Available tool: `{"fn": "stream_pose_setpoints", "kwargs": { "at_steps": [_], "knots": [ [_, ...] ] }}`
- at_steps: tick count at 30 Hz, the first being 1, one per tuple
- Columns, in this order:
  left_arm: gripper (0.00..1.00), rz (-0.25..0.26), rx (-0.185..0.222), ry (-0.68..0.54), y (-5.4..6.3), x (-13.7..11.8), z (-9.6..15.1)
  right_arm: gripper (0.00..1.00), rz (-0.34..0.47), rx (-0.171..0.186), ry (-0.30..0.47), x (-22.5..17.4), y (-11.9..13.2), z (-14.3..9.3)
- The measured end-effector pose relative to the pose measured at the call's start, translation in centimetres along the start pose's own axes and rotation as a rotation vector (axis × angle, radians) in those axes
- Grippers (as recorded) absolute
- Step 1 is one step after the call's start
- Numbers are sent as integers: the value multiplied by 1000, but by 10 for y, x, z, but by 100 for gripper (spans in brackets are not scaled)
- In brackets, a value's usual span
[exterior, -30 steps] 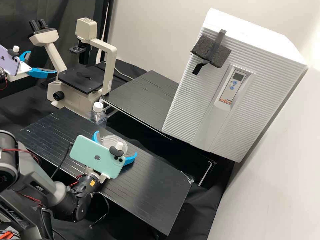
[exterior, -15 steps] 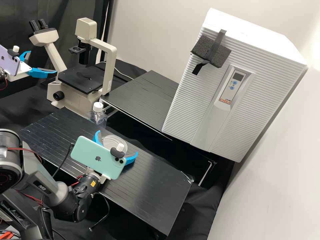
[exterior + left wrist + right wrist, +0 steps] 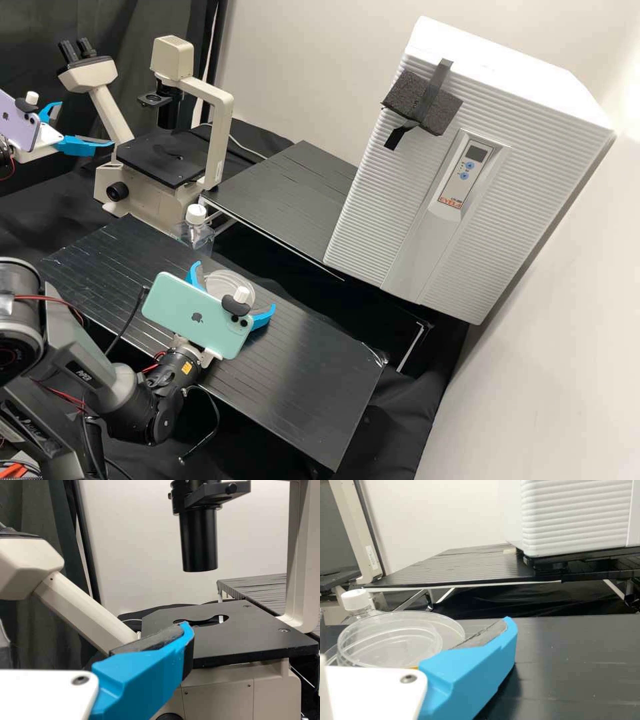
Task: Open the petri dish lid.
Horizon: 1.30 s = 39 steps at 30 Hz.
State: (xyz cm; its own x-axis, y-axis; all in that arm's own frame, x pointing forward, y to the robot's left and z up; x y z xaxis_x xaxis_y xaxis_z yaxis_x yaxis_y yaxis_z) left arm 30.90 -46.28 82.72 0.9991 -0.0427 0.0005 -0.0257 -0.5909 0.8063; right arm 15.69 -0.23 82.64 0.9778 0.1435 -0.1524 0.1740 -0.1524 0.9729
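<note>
Close to the far long edge of the black worktop (image 3: 313, 373), the clear dish (image 3: 230, 283) lies between the right gripper's (image 3: 234, 285) fingers; I judge they have just closed, high on its side. Left gripper (image 3: 86, 123), with fingers apart, is beside the microscope (image 3: 220, 127), while a white cabinet (image 3: 373, 220) stands near the wall.
</note>
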Motion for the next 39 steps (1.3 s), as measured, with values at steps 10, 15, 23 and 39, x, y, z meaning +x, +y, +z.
{"fn": "stream_pose_setpoints", "kwargs": {
  "at_steps": [10,15,23,39],
  "knots": [
    [100,0,0,0,0,0,0,0,20,11,-3,1,2,0],
    [100,0,0,0,0,0,0,0,28,14,-4,1,2,0],
    [100,0,0,0,0,0,0,0,28,16,-2,1,2,0],
    [100,0,0,0,0,0,0,0,91,-14,-51,-7,12,5]
  ]
}}
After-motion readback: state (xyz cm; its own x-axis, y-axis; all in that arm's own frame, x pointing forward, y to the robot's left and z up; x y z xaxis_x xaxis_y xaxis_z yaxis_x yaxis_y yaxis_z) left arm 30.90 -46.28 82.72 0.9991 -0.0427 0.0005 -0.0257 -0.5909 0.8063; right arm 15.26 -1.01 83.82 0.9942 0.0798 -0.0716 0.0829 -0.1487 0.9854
